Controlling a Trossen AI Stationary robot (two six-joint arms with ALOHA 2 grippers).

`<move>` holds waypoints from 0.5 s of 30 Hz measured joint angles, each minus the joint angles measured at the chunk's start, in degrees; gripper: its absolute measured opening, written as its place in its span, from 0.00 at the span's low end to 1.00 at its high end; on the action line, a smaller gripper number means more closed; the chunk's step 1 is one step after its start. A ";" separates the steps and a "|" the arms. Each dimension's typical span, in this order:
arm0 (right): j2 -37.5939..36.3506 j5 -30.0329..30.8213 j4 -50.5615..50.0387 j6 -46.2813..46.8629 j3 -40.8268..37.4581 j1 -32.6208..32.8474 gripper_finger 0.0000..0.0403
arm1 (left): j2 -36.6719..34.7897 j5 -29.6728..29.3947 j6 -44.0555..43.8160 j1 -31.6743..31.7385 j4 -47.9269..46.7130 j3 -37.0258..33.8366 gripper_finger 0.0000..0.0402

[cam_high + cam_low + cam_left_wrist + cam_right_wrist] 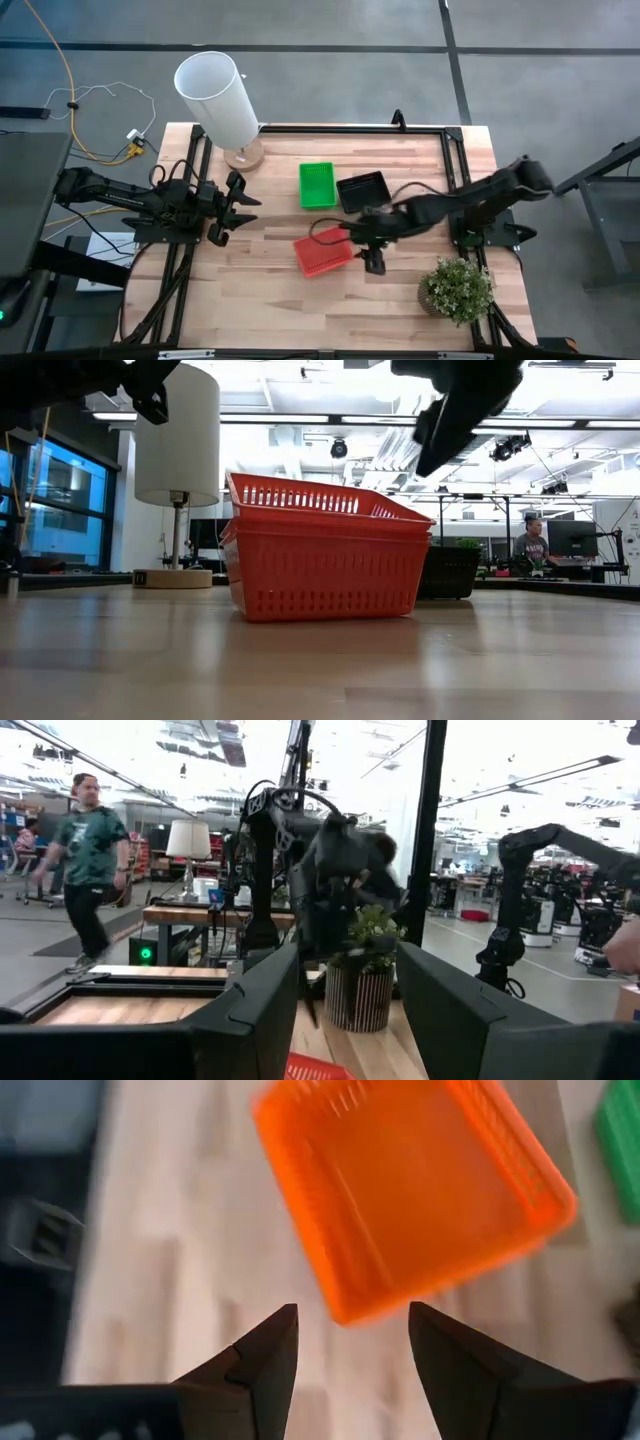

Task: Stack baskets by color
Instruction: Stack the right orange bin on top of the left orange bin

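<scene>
Right gripper [350, 1342] empty, jaws apart, above the stacked red plastic mesh baskets [415, 1190].
Left gripper [232, 207] waits open, empty; right should lift straight clear, without catching the rim below.

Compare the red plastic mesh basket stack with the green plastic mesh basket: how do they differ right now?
The red plastic mesh basket stack lies skewed to the table edges; the green plastic mesh basket sits square. The red stack lies nearer the table's front, beside the open right gripper; the green one sits farther back, no gripper near. Both are shallow, rectangular and empty.
</scene>
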 joint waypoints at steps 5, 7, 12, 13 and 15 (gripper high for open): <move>-7.00 3.65 22.39 6.01 -13.09 3.84 0.44 | -0.02 0.00 0.00 0.00 0.13 0.00 0.39; -7.35 4.74 30.49 6.08 -15.81 5.28 0.44 | -0.02 0.00 0.00 0.00 0.13 0.00 0.39; -3.58 6.56 34.64 2.22 -14.57 8.22 0.44 | -0.02 0.00 -0.02 0.00 0.15 0.00 0.39; -2.49 6.72 34.21 0.99 -13.40 8.61 0.44 | -0.02 0.00 0.00 0.00 0.16 0.00 0.39; -0.10 7.65 32.78 -1.72 -10.33 9.13 0.44 | -0.02 0.00 -0.01 0.00 0.33 0.00 0.39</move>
